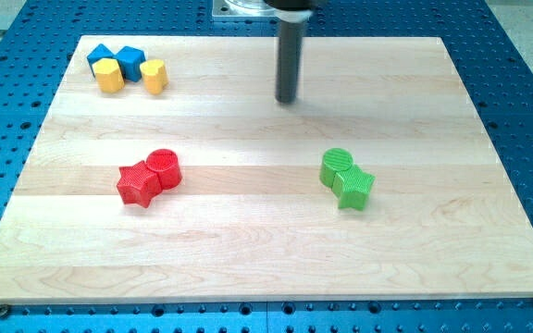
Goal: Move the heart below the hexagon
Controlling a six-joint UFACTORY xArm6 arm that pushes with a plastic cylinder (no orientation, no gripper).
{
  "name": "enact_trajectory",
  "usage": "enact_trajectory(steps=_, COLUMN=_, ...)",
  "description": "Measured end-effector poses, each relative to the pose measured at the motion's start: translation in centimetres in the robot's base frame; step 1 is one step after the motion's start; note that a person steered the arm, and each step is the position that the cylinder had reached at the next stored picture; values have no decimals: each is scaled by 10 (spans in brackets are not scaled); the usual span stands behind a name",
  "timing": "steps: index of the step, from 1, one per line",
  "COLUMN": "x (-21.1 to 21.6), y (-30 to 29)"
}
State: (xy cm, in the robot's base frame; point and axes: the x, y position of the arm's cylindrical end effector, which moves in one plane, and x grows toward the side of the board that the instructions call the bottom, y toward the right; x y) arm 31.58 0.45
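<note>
The yellow heart [154, 76] lies at the view's top left, on the right end of a small cluster. The yellow hexagon [109, 76] sits at the cluster's left, level with the heart, with a blue cube [131, 61] between and just above them. My tip [288, 99] is moving fast just over the board near the top centre, well to the right of the heart and touching no block.
A second blue block [100, 55] touches the hexagon's top. A red star [137, 184] and red cylinder [165, 168] touch at centre left. A green cylinder [337, 165] and green star [353, 188] touch at centre right. The wooden board [266, 268] lies on a blue perforated table.
</note>
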Motion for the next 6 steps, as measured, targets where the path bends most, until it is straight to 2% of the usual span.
enact_trajectory(steps=1, x=-18, y=-105)
enact_trajectory(steps=2, x=-44, y=-163)
enact_trajectory(steps=3, x=-25, y=-179)
enact_trajectory(steps=5, x=49, y=-167)
enact_trajectory(steps=6, x=112, y=-178)
